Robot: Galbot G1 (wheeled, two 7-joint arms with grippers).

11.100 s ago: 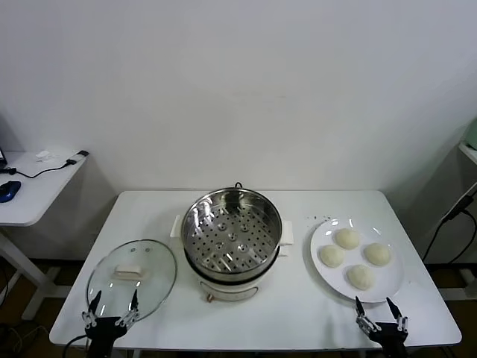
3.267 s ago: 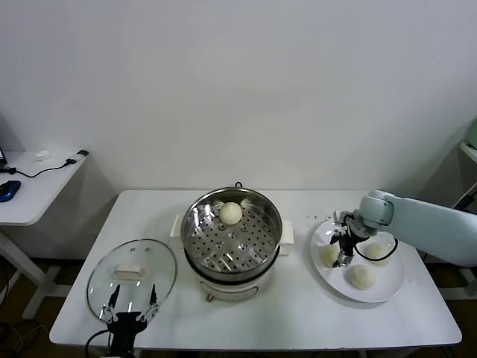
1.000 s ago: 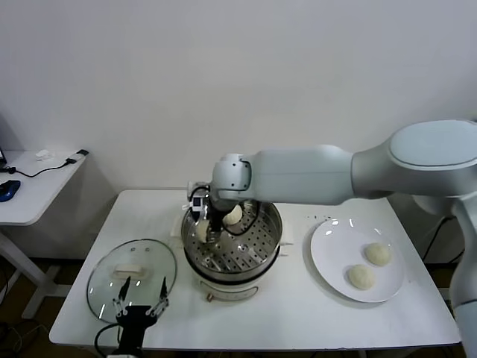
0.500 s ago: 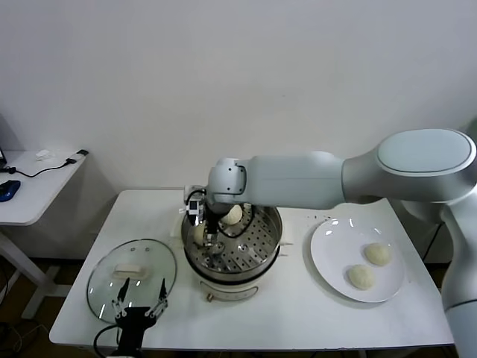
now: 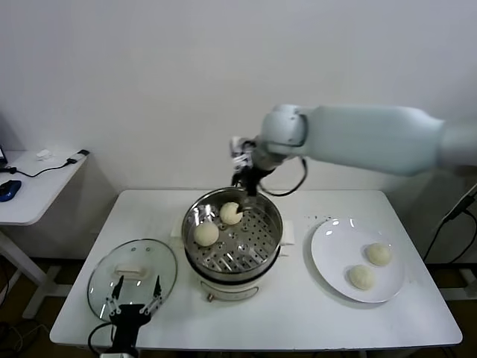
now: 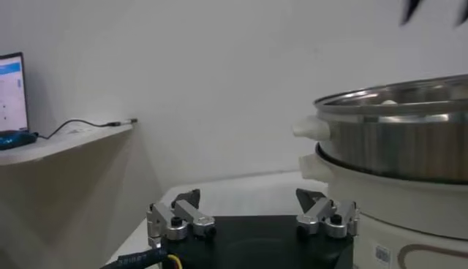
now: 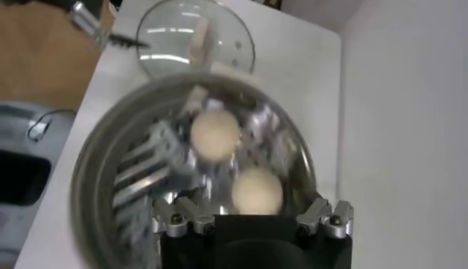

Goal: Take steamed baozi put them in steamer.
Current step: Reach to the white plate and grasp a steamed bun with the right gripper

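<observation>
Head view: right pincer (image 5: 247,181) spread, seemingly empty, above upright steamer (image 5: 232,233) with two baozi (image 5: 206,233).

The steamer (image 5: 232,240) is shiny silver steel, its floor patterned with rows of round holes, and it sits on a white cooker base (image 5: 223,289). Two cream-white buns (image 5: 206,233) lie in it; two more buns (image 5: 361,277) of the same colour lie on a plain white plate (image 5: 328,253). The lid (image 5: 131,277) is clear glass with a cream knob. The tabletop (image 5: 298,313) is white. The right gripper (image 5: 244,177) is black on a pale grey-blue arm; the left gripper (image 5: 132,309) is black with silver fingers.
</observation>
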